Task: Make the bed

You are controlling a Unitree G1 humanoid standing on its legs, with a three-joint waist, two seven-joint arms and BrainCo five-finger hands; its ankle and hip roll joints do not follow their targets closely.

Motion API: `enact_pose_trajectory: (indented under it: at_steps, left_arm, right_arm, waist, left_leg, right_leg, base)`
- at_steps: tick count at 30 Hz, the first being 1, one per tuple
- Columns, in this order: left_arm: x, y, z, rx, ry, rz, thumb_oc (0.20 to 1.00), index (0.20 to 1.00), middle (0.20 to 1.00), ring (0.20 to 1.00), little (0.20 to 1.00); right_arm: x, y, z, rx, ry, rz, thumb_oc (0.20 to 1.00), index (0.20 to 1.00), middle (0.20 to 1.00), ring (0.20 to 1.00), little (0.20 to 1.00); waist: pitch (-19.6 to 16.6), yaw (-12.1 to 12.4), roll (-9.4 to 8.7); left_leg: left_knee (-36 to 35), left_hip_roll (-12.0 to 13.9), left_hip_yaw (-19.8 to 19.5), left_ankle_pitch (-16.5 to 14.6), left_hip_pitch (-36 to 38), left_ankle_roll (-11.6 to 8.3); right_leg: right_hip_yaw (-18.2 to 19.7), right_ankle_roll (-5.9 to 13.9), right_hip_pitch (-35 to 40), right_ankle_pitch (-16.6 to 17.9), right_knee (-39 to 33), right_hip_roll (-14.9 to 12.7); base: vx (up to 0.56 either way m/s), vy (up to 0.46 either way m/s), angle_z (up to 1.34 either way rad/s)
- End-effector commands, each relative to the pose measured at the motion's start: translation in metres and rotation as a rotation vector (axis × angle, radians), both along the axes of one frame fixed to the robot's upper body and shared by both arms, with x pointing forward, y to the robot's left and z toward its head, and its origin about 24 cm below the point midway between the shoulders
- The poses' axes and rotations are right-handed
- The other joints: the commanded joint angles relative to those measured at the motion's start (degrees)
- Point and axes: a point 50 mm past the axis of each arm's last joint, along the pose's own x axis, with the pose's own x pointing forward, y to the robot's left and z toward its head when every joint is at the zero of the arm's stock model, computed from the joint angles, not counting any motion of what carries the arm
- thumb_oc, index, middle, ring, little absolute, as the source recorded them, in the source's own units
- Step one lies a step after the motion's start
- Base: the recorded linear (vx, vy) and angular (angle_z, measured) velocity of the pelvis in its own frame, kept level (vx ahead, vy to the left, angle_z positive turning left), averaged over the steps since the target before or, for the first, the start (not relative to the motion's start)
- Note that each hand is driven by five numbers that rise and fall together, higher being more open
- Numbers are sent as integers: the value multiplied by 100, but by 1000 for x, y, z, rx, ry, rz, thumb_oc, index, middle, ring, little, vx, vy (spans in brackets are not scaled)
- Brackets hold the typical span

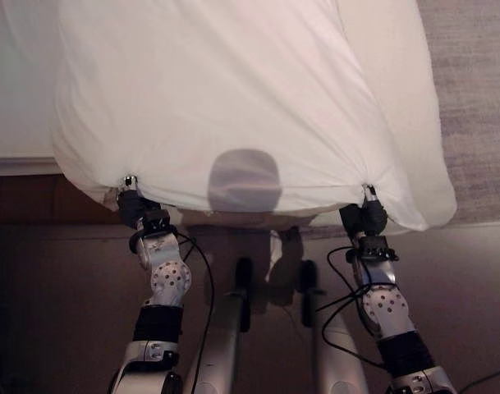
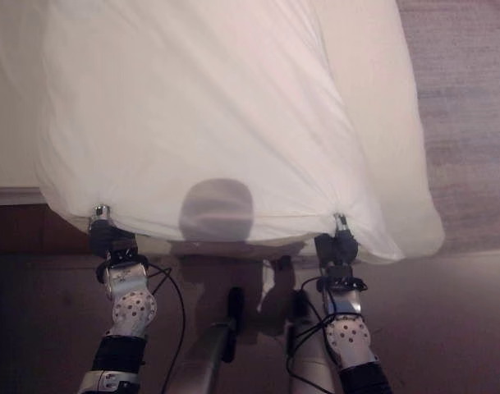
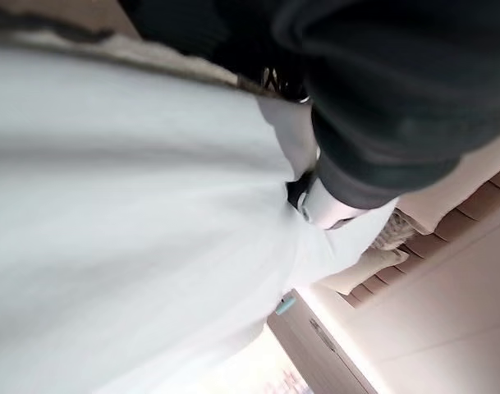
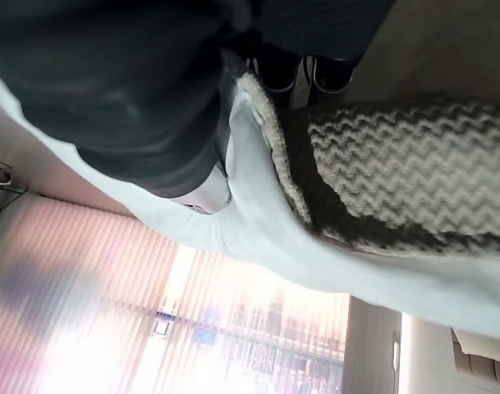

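left robot hand: gripping the near edge of the white duvet close to its left corner, fingers curled into the fabric so the cloth is gathering into creases at the pinch.
white duvet: hanging stretched between the two hands, its near edge lifted and its body sloping away over the bed; a round shadow is lying on it midway between the hands.
right robot hand: clenching the same near edge close to the right corner, creases fanning out from the grip; a loose flap of duvet is drooping past it to the right.
knitted blanket: showing in the right wrist view, zigzag-patterned, lying against the white cloth just beside the hand.
carpet: lying grey along the right side of the bed.
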Motion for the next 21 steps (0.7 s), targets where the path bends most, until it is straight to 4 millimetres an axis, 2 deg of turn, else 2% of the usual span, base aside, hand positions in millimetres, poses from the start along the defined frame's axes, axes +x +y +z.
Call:
enact_pose_trajectory:
  at_steps: [1,2,4,5,6,7,8,9,10,11,12,13,15,16,17,18,19,20,21]
  left_arm:
    - [-14,21,31,130,-112,89,200,200,200,200,200]
    - [-14,19,29,142,-94,86,200,200,200,200,200]
    - [-15,12,18,110,-70,63,200,200,200,200,200]
    - [-16,11,18,109,-69,62,200,200,200,200,200]
    - [-16,9,13,54,-67,66,200,200,200,200,200]
    - [-16,9,13,53,-67,66,200,200,200,200,200]
    - [-15,6,10,48,-57,56,200,200,200,200,200]
    - [-16,4,8,41,-57,44,200,200,200,200,200]
    - [-18,6,3,23,-38,54,200,200,200,200,200]
    - [-18,5,3,23,-37,54,200,200,200,200,200]
    - [-19,6,2,-6,-29,67,200,200,200,200,200]
    - [-19,6,2,-6,-30,68,200,200,200,200,200]
    - [-21,9,4,24,-33,75,200,200,200,200,200]
    - [-23,11,10,41,-52,89,200,200,200,200,200]
    - [-24,15,14,54,-60,107,200,200,200,200,200]
    - [-26,20,19,69,-74,134,200,200,200,200,200]
    - [-26,21,19,70,-74,135,200,200,200,200,200]
    - [-26,21,23,81,-90,139,200,200,200,200,200]
    - [-25,18,25,89,-96,129,200,200,200,200,200]
  right_arm:
    - [-5,-11,6,4,-77,-72,200,200,200,200,200]
    - [-6,-14,0,-7,-58,-77,200,200,200,200,200]
    - [-10,-20,-8,-12,-25,-85,200,200,200,200,200]
    - [-10,-21,-8,-13,-24,-85,200,200,200,200,200]
    - [-9,-25,-9,-24,-11,-102,200,200,200,200,200]
    - [-9,-25,-9,-25,-11,-102,200,200,200,200,200]
    - [-10,-30,-12,-24,2,-119,200,200,200,200,200]
    - [-9,-33,-12,-30,4,-123,200,200,200,200,200]
    - [-7,-34,-10,-42,3,-121,200,200,200,200,200]
    - [-7,-34,-10,-42,3,-121,200,200,200,200,200]
    - [-7,-36,-11,-51,19,-128,200,200,200,200,200]
    - [-7,-36,-11,-51,18,-128,200,200,200,200,200]
    - [-5,-36,-9,-50,10,-129,200,200,200,200,200]
    - [-4,-34,-9,-51,12,-122,200,200,200,200,200]
    - [-3,-32,-8,-45,10,-117,200,200,200,200,200]
    - [-2,-30,-9,-37,10,-106,200,200,200,200,200]
    - [-1,-29,-9,-36,10,-105,200,200,200,200,200]
    - [-2,-28,-10,-28,13,-101,200,200,200,200,200]
    - [-2,-28,-10,-30,14,-100,200,200,200,200,200]
  waist:
    - [-530,-189,-211]
    - [-541,-207,-158]
    - [-588,-245,4]
    - [-598,-244,17]
    - [-613,-270,120]
    - [-608,-270,134]
    - [-541,-283,142]
    - [-492,-282,151]
    - [-469,-234,147]
    - [-470,-238,151]
    - [-488,-300,118]
    - [-497,-302,115]
    - [-543,-276,38]
    - [-568,-194,4]
    - [-577,-167,4]
    - [-584,-91,10]
    - [-591,-103,2]
    - [-634,-88,38]
    - [-638,-94,84]
  left_leg:
    - [-213,-139,89,-299,234,-387]
    - [-215,-199,39,-313,302,-373]
    - [-41,-253,97,-339,205,-369]
    - [-29,-250,96,-345,195,-369]
    - [276,-207,293,-331,81,-505]
    - [332,-196,293,-358,56,-510]
    - [874,-109,411,-302,-48,-704]
    - [1082,2,458,-282,-129,-799]
    - [1273,-4,219,-345,-152,-777]
    - [1281,-5,214,-351,-156,-776]
    - [1264,322,221,-475,-191,-661]
    - [1263,321,224,-453,-215,-663]
    - [898,758,-26,-287,-170,-621]
    - [444,931,-503,1,-93,-669]
    - [11,1107,-787,227,53,-712]
    - [-614,1546,-1204,670,135,-874]
    - [-784,1570,-1205,761,206,-896]
    - [-1288,1912,-1087,1025,329,-1021]
    - [-1383,1965,-857,1034,392,-1075]
  right_leg:
    - [80,134,556,815,-1302,492]
    - [305,63,557,800,-1260,607]
    - [391,18,663,848,-1424,424]
    - [390,18,669,857,-1444,426]
    - [365,20,789,872,-1613,318]
    - [360,16,800,881,-1631,328]
    - [318,-17,941,833,-1630,272]
    - [267,-67,988,810,-1588,258]
    - [296,-126,997,715,-1416,288]
    - [290,-127,991,705,-1401,288]
    - [321,-126,977,621,-1271,212]
    - [322,-126,954,639,-1272,210]
    - [359,-108,914,584,-1237,86]
    - [454,-112,845,526,-1130,107]
    - [478,-135,753,444,-968,151]
    - [598,-110,622,324,-728,183]
    - [586,-128,600,307,-691,189]
    - [595,-33,548,204,-543,77]
    - [548,48,544,193,-521,-30]
  base:
    - [51,44,7]
    - [44,30,26]
    - [18,20,42]
    - [-28,-29,11]
    - [-27,-32,-10]
    - [-38,-90,5]
    - [-35,-93,25]
    - [-46,-135,43]
    - [-34,-78,54]
    - [-31,-85,30]
    - [-28,-43,2]
    - [-30,-31,0]
    - [12,63,23]
    - [33,118,18]
    - [15,261,-4]
    - [3,195,-21]
    - [13,421,-32]
    - [24,403,-18]
    - [24,421,-21]
